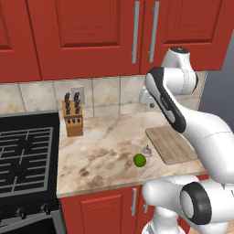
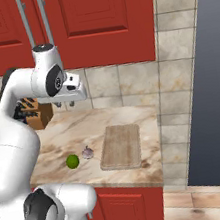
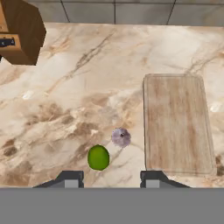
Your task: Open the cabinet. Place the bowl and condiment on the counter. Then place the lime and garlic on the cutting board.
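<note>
Cabinet (image 1: 105, 32) doors are shut; hand (image 2: 70, 104), empty and part-open, should be raised to 12 o'clock, square to handle (image 1: 135, 32).

Under my tool the counter (image 3: 87, 78) is polished beige-brown marbled stone, smooth with a soft sheen, and the cutting board (image 3: 177, 122) on it is matt pale wood with a fine lengthwise grain. The cabinet (image 1: 91, 36) doors are red painted wood, satin-smooth, with brushed grey metal bar handles (image 1: 135, 32). The lime (image 3: 98, 157) looks smooth and slightly glossy, the garlic (image 3: 120, 137) dull and papery.
</note>
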